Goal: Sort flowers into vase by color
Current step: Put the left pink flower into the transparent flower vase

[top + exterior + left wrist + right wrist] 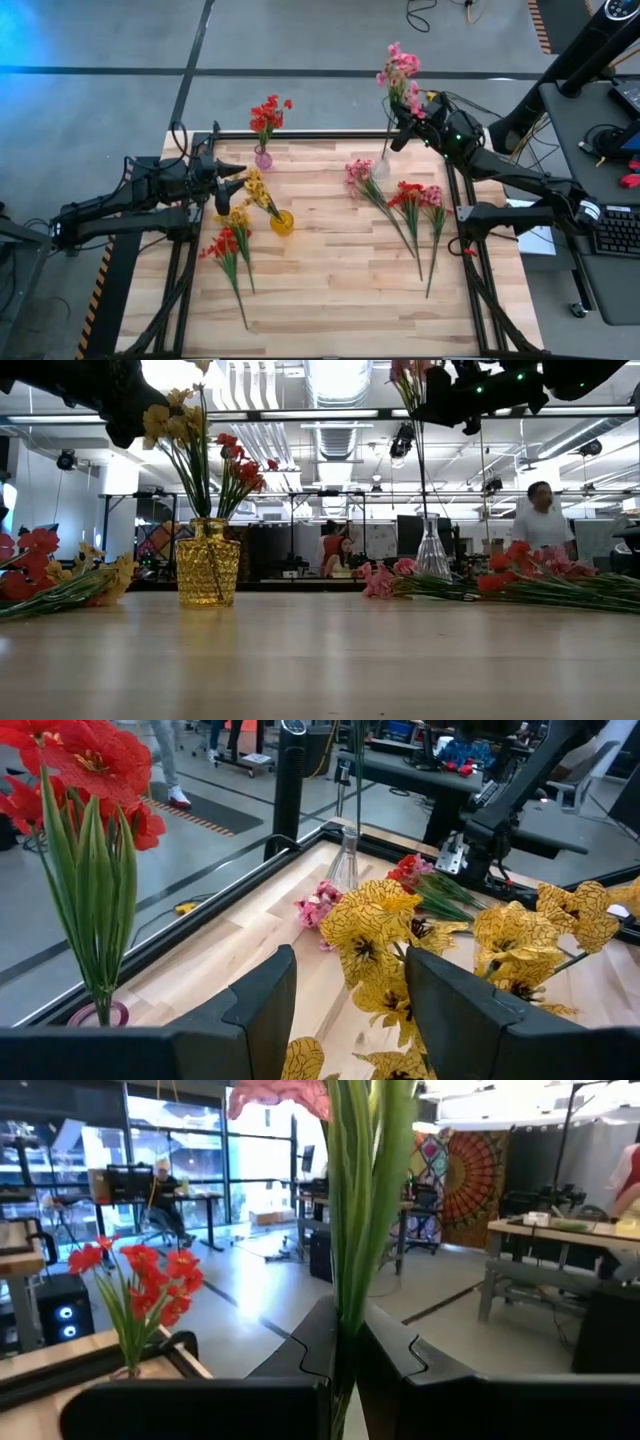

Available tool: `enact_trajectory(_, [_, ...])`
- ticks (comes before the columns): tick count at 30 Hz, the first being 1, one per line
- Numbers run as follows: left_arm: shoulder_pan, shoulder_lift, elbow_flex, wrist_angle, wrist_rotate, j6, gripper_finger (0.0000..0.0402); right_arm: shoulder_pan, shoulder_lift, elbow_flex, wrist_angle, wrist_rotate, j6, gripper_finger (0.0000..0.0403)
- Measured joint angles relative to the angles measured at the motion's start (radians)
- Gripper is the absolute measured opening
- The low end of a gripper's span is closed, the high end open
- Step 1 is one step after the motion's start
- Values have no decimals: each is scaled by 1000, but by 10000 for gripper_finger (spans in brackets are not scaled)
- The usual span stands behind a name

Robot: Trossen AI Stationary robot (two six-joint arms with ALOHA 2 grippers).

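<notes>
My right gripper (402, 128) is shut on a pink sprig (399, 68) that stands high over the clear glass vase (380, 168) at the table's far right. My left gripper (238, 181) is open and touches nothing. It hovers level beside the yellow sprigs (257, 190), whose stems stand in the yellow vase (282, 223); their blossoms (375, 935) show just past its fingertips. A red sprig (268, 115) stands in the small pink vase (263, 159). Pink and red sprigs (408, 198) lie flat at the right. Red and yellow sprigs (228, 243) lie flat at the left. My right gripper pinches the pink sprig's green stem (348, 1295) between its two fingers, below the blossoms, where the leaves run along it. The fingers come about level from the table's right and lie across the stem. The sprig stands upright; its lower end (424, 500) reaches down to the clear vase's neck.
The table's middle and near part (330, 290) is bare wood. A black frame (470, 280) runs along the table's edges. Desks, screens and people show in the room beyond the far edge.
</notes>
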Motion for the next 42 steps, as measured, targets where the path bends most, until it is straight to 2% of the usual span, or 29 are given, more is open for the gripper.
enact_trajectory(11, [0, 0, 0, 0, -2, 0, 172, -2, -32, 0, 16, 25, -17, 18])
enact_trajectory(27, [0, 0, 0, 0, -2, 0, 172, -2, 79, 0, -12, 27, -14, 19])
enact_trajectory(35, [0, 0, 0, 0, -2, 3, 172, -2, 100, 0, -12, 26, 28, 39])
enact_trajectory(42, [0, 0, 0, 0, -2, 14, 172, -2, 98, 0, -35, 27, 40, 79])
